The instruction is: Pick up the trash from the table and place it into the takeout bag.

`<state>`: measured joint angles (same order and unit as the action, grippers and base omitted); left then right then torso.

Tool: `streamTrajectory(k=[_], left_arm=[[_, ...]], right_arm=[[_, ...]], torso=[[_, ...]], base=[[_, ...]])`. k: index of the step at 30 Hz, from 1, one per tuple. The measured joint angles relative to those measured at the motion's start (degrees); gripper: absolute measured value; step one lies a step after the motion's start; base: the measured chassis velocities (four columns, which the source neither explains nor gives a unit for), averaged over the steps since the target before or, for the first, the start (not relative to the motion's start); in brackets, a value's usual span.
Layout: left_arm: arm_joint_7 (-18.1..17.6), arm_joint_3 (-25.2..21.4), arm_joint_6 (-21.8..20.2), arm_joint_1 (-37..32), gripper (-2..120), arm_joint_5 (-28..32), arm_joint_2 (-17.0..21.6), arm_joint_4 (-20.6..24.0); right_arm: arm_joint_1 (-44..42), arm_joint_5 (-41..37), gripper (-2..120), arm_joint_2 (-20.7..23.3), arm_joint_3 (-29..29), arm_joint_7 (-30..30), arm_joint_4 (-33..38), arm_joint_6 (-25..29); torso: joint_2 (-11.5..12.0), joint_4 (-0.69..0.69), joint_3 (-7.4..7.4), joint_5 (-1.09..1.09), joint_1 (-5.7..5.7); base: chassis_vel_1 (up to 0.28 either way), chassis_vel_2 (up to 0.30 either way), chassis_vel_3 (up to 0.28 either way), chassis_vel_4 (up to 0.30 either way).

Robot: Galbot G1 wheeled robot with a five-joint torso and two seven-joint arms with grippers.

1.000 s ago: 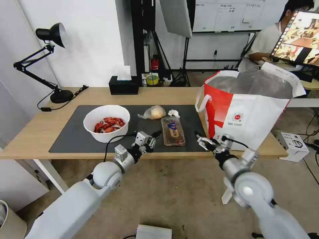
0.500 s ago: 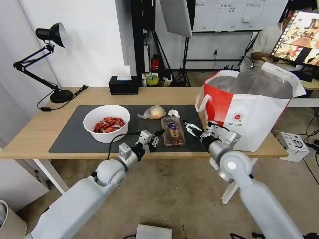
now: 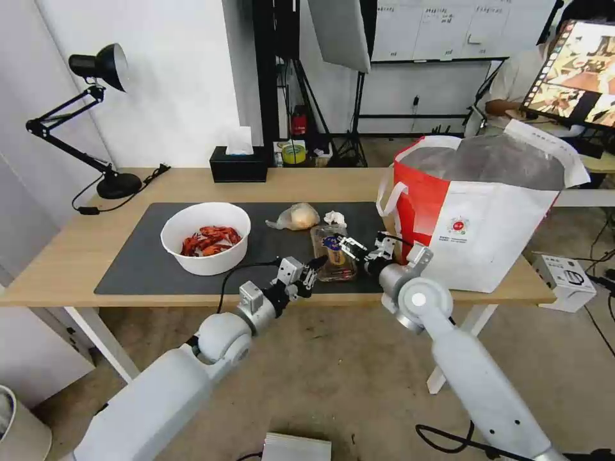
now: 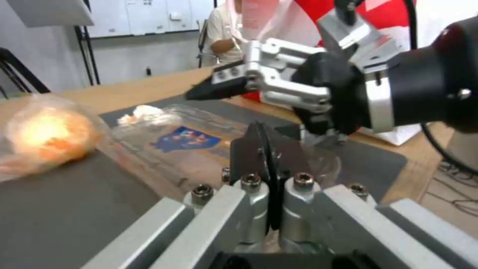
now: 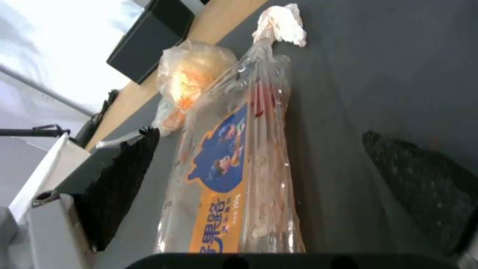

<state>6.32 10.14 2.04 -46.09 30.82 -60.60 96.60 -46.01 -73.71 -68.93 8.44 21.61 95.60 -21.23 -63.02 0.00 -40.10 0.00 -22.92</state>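
On the table's dark mat lies the trash: a white bowl of red crayfish, a clear bag with a beige lump, a crumpled tissue and a clear clamshell tray. My right gripper is open low over the tray, its fingers straddling it. My left gripper is shut with nothing in it, just short of the tray's near end. To the right stands the takeout bag, open at the top.
A black tissue box sits at the table's far edge and a tape roll behind the table. A black desk lamp stands at the far left. A small white device lies on the floor to the right.
My right gripper has swung left from the table's front edge by the bag to over the clamshell tray. The left gripper has edged right toward the tray.
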Motion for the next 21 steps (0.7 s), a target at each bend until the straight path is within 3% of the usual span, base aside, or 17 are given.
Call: streamTrajectory(k=[6, 21], left_arm=[[0.0, 0.1, 0.5, -0.1, 0, -0.3, -1.7, -1.4], [2.0, 0.7, 0.6, -0.5, 0, -1.6, -1.4, -3.1]], right_arm=[[0.0, 0.2, 100, -0.4, -0.1, 0.2, -0.6, -0.1], [0.9, 0.3, 100, -1.0, -0.6, 0.3, -1.1, -0.5]], torso=[[0.0, -0.01, 0.0, 0.0, 0.0], [0.0, 0.0, 0.0, 0.0, 0.0]], base=[[0.0, 0.0, 0.0, 0.0], [0.0, 0.0, 0.0, 0.0]])
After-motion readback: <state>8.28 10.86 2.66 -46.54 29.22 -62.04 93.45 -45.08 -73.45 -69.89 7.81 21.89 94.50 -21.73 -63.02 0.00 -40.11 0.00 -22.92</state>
